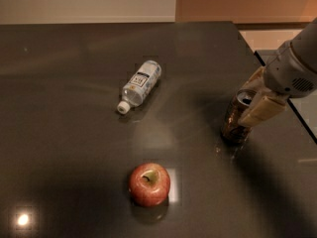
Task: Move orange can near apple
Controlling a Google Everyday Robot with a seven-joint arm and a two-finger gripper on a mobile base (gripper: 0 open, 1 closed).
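The orange can [232, 124] stands upright on the dark table [74, 148] at the right, close to the table's right edge. My gripper [248, 103] comes in from the right and straddles the can's top half, one pale finger [261, 111] on its near side and the other behind it, still closing on the can. The apple [149, 184], red with a greenish stem patch, sits at the front centre, well to the left of and nearer than the can.
A clear plastic bottle [140, 85] with a white cap lies on its side at the table's centre, behind the apple. The table's right edge [277, 90] runs just past the can, with pale floor beyond it.
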